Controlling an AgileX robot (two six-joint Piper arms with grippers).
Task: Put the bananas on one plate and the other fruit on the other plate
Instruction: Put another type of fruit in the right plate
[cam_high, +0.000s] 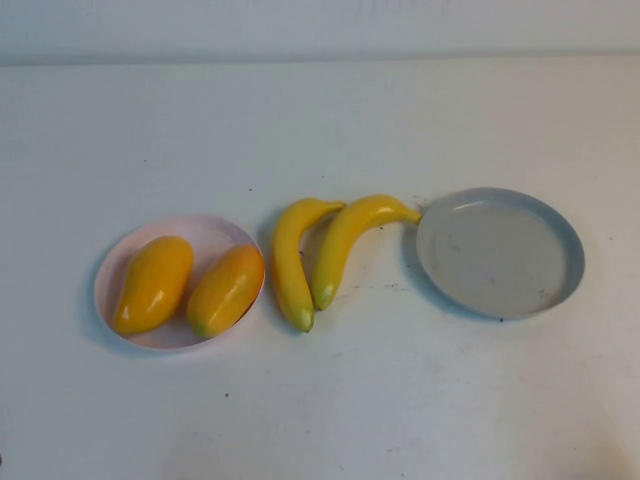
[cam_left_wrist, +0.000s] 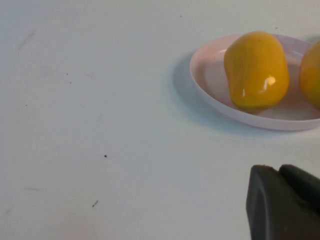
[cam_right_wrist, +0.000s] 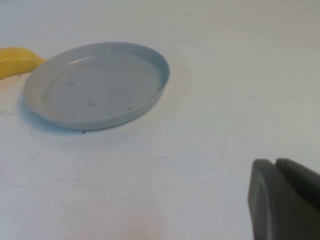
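Two yellow bananas (cam_high: 292, 262) (cam_high: 348, 240) lie side by side on the table between the plates. The right banana's stem touches the rim of the empty grey-blue plate (cam_high: 500, 252), which also shows in the right wrist view (cam_right_wrist: 97, 82) with a banana tip (cam_right_wrist: 15, 61) beside it. Two orange-yellow mango-like fruits (cam_high: 153, 283) (cam_high: 226, 290) lie on the pale pink plate (cam_high: 205, 232); the left wrist view shows that plate (cam_left_wrist: 210, 75) and fruit (cam_left_wrist: 256, 70). My left gripper (cam_left_wrist: 280, 172) and right gripper (cam_right_wrist: 276, 165) are shut and empty, near the table's front, out of the high view.
The white table (cam_high: 330, 400) runs back to a pale wall (cam_high: 320, 25). Nothing else stands on it.
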